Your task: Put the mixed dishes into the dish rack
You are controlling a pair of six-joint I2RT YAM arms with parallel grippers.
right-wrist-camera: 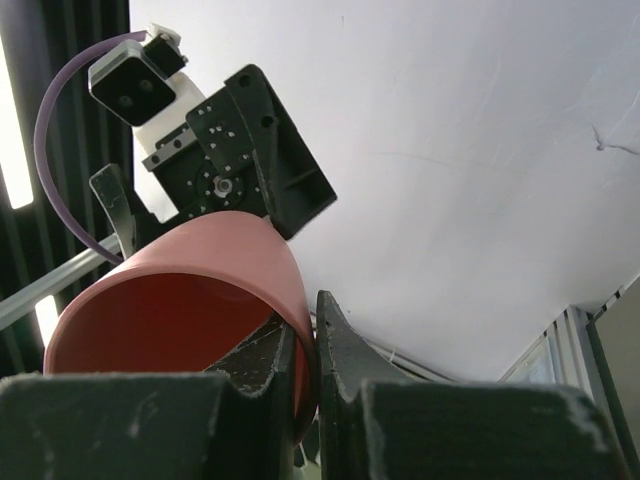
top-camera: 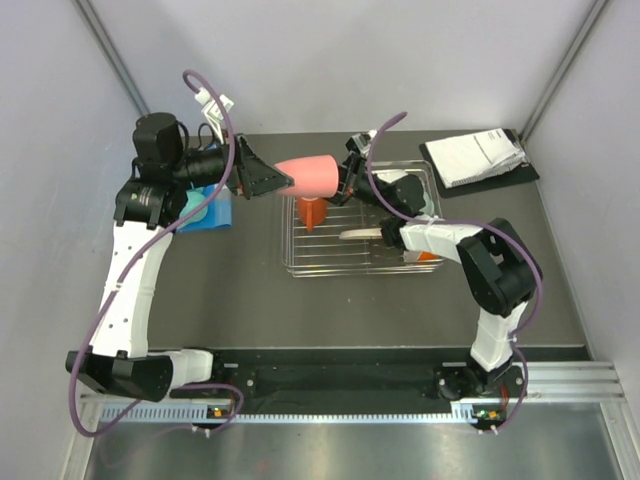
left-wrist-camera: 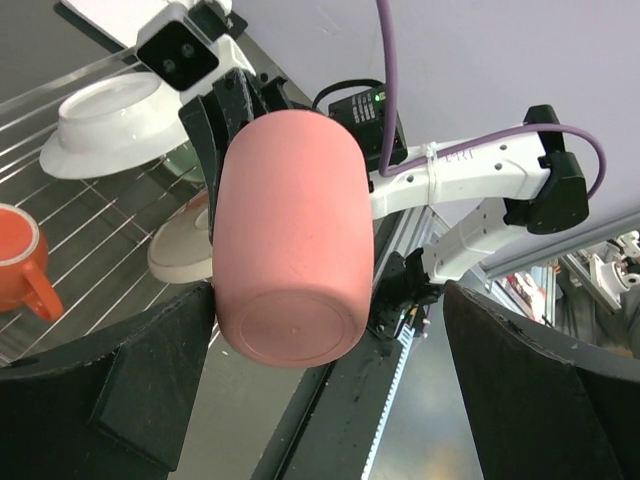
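Now pinching the pink cup (top-camera: 308,176) by its rim with the right gripper (right-wrist-camera: 305,352): one finger inside, one outside, squeezed tight on the wall. Holding the cup up in the air, lying sideways, flat bottom pointing at the left gripper (top-camera: 280,183). Hanging above the back left corner of the dish rack (top-camera: 300,268), not in it yet. Spreading the left gripper as wide as can be, one finger on each side of the cup's bottom, not closed on it. Down in the rack: orange mug (left-wrist-camera: 20,265) on the bars, white shallow bowl (left-wrist-camera: 105,120) too.
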